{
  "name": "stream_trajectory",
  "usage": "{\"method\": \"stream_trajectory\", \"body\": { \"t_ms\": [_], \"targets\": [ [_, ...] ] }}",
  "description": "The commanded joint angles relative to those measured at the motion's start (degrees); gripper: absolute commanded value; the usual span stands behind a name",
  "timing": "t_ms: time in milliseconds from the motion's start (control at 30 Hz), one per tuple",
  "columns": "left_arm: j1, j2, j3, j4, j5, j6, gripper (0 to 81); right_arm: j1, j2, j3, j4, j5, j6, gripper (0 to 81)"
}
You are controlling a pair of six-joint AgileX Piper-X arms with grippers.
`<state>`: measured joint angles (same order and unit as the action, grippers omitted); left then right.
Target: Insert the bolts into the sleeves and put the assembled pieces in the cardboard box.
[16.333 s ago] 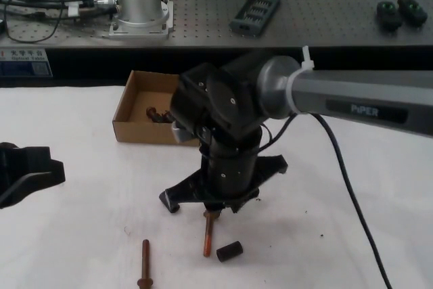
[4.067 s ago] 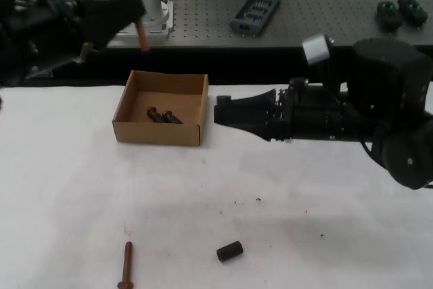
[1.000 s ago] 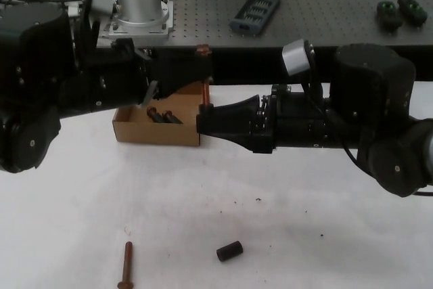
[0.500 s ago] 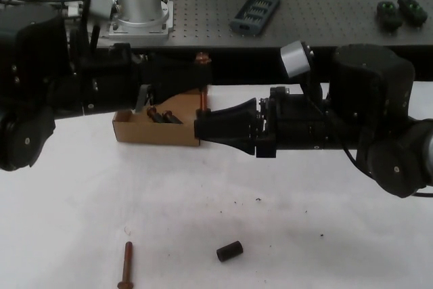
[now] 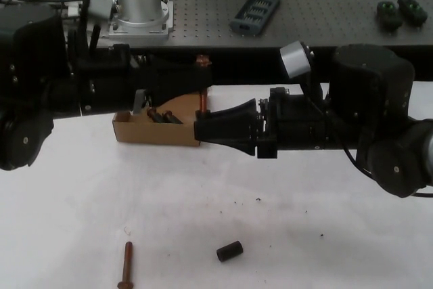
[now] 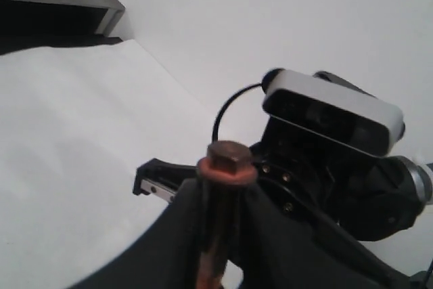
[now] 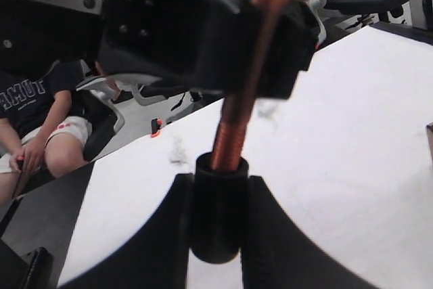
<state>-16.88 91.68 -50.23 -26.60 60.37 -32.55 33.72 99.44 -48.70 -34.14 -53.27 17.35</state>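
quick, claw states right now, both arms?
Left claw: slightly open and opening, around a bolt just below its head.
Right claw: closed, holding a sleeve, with the bolt's tip at its mouth.

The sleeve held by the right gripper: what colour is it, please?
Black; the sleeve shows best in the right wrist view.

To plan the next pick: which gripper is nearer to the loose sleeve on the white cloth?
Right, narrowly. The right gripper grips the held sleeve beyond the loose sleeve, above the cloth; the left gripper is around the bolt just over it, higher up.
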Motion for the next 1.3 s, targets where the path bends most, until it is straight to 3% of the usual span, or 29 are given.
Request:
{"method": "stream_trajectory", "body": {
  "t_ms": [0, 67, 133, 333, 433, 600, 733, 900, 1000, 1267],
  "targets": [
    [-0.2, 0.2, -0.3, -0.2, 1.9, 0.4, 33.6, -0.3, 0.0, -0.3, -1.0, 0.9, 0.0, 5.1],
    [-0.2, 0.2, -0.3, -0.2, 1.9, 0.4, 48.6, -0.3, 0.0, -0.3, -1.0, 0.9, 0.0, 5.1],
    [-0.2, 0.2, -0.3, -0.2, 1.8, 0.4, 54.7, -0.3, 0.0, -0.3, -1.0, 0.9, 0.0, 5.1],
    [-0.2, -1.4, -0.3, -0.5, 1.2, 0.4, 54.5, -0.6, 0.0, -0.3, -1.0, 0.9, 0.0, 5.1],
    [1.2, -3.0, -0.3, -0.5, -3.0, 0.6, 54.5, -1.1, 0.0, -0.3, -1.0, 0.9, 1.2, 5.1],
    [8.8, -6.5, -0.3, 2.7, -9.2, 3.5, 54.1, -2.5, 0.0, -4.9, 1.2, 4.6, 3.4, 5.1],
    [15.7, -13.3, -0.3, 19.6, -12.7, 13.9, 45.5, -2.9, 0.4, -13.9, 14.2, 10.8, -3.4, 5.1],
    [17.4, -23.5, -0.3, 45.1, -32.8, 30.6, 44.5, -2.9, 6.6, -29.1, 33.4, 15.5, -11.8, 5.1],
    [17.4, -27.2, -0.3, 50.6, -36.8, 30.9, 44.3, -2.9, 12.8, -37.2, 37.0, 16.5, -11.8, 5.1],
    [17.4, -32.2, -0.3, 53.5, -37.1, 23.0, 41.1, -2.5, 30.6, -58.0, 44.4, 18.0, -6.8, 5.1]
  ]
}}
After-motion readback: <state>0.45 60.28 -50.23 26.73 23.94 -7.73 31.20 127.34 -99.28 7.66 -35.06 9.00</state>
